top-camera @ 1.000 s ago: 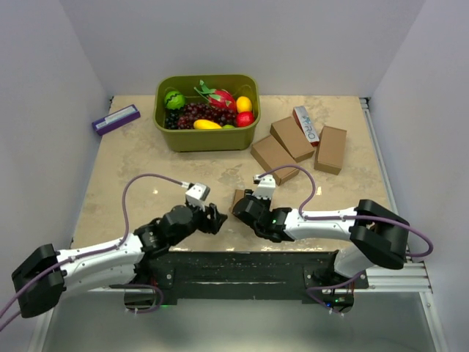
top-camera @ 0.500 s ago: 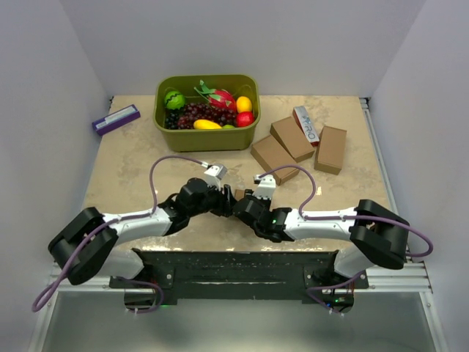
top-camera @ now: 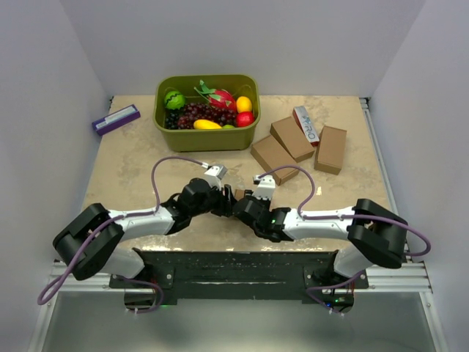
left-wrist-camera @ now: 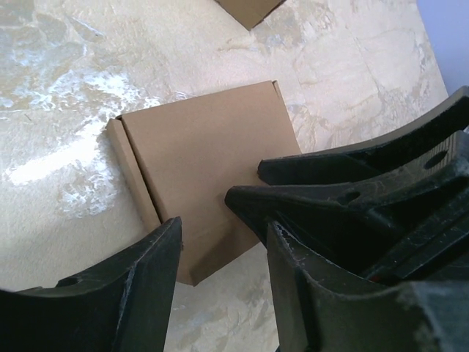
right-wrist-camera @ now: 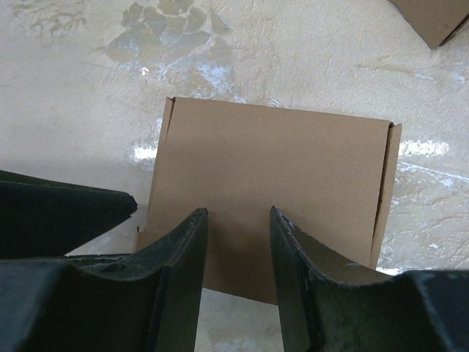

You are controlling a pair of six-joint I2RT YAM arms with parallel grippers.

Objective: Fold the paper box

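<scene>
The paper box is a small flat brown carton lying on the table between my two grippers. In the left wrist view the paper box lies flat with a side flap on its left. My left gripper is open and straddles its near corner without touching it. The right gripper's dark fingers cross in from the right over the box. In the right wrist view my right gripper is open, with its tips over the near edge of the paper box. From above, the left gripper and right gripper meet at the box.
A green basket of toy fruit stands at the back. Three closed brown boxes and a white-and-red lettered carton lie at the back right. A purple-and-white box lies at the far left. Purple cables loop over both arms.
My left arm has swung in from the near left to the box, and its jaws have narrowed a little. The right arm and the box have stayed put.
</scene>
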